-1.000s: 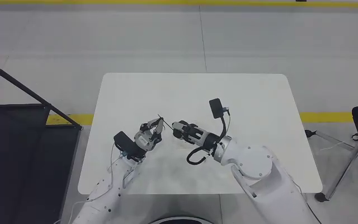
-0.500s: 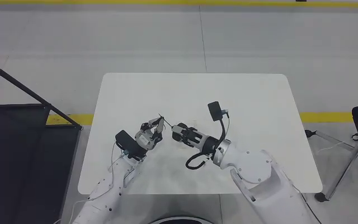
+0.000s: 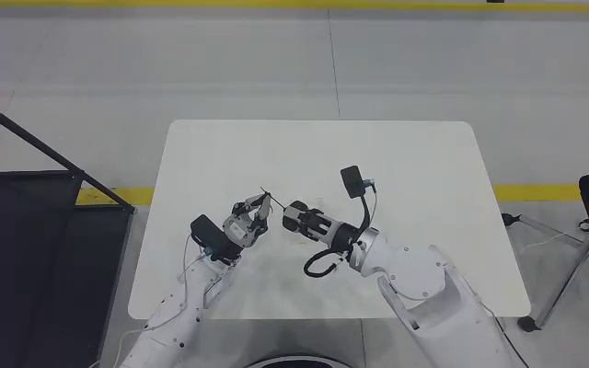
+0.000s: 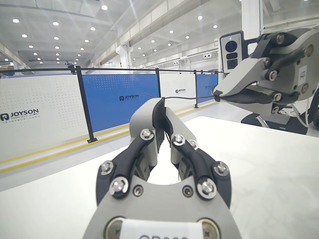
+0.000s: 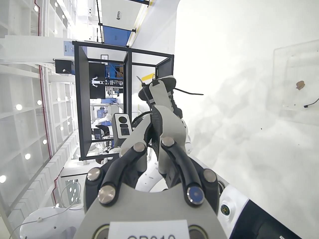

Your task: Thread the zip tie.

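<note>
Since a second ago the right fingers [image 4: 239,75] have edged slightly closer to the left fingers [image 4: 143,118], and the right arm's wrist camera has shifted the same way with them; the left arm sits where it was.

Both pairs are pressed narrow, pads together. The left fingers pinch the zip tie [image 4: 189,97], whose thin black strap runs from their tips across the small gap to the tips of the right fingers. These clamp the strap's other end, where a small black block sits. In the right wrist view a short free length of strap pokes out past the left fingers.

The zip tie hangs in the air, off the surface, between the two arms and above the near middle of the white bench [image 3: 414,156]. The fingertips face each other, near but apart.

Farther out on the bench lies a clear plastic sheet [image 5: 294,58] with a small brown scrap [image 5: 300,84] on it.
</note>
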Available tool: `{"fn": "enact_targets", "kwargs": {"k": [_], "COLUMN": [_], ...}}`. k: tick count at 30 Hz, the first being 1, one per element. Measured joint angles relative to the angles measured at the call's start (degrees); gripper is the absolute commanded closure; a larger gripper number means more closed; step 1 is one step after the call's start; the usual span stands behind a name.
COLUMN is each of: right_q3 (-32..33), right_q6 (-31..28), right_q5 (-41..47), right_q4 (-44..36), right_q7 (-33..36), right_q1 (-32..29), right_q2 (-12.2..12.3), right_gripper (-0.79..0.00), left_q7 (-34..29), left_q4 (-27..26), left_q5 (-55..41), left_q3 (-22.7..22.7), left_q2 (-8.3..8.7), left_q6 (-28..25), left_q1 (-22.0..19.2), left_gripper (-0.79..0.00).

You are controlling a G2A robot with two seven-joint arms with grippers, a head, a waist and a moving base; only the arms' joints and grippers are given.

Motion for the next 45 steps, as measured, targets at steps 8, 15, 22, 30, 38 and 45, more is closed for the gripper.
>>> {"fn": "enact_targets", "kwargs": {"k": [8,15,22,30,38,45], "right_q3": [-0.19,-0.42,0.55,1.77,1.69,1.06], "right_q6": [0.6,1.15,-1.93,-4.73,-2.07,-0.4], "right_q5": [-0.03,0.16,1.5,2.33,2.1,2.03], "right_q4": [0.34,0.6,0.32,0.18,0.38,0.62], "right_q7": [0.16,0.25,-0.41,-0.39,0.56,0.33], "right_q1": [0.48,0.98,-0.36,-1.69,-0.85,0.15], "right_q2": [-0.17,-0.35,-0.38,-0.29,-0.35,-0.58], "right_gripper": [0.0,0.0,0.0,0.0,-0.342,-0.332], "left_q7": [1.23,1.83,1.25,0.74,0.93,0.96], "left_q4": [-0.04,0.01,0.31,0.34,0.21,0.06], "left_q5": [1.24,1.69,1.54,1.62,1.46,1.31], "left_q3": [0.13,0.12,0.19,0.27,0.11,-0.08], "left_q2": [0.11,0.16,0.09,0.07,0.09,0.1], "left_q6": [-1.41,-1.77,-1.48,-1.51,-1.72,-1.65], "left_q1": [0.11,0.14,-0.02,-0.11,-0.03,0.1], "left_gripper": [0.0,0.0,0.0,0.0,0.0,0.0]}}
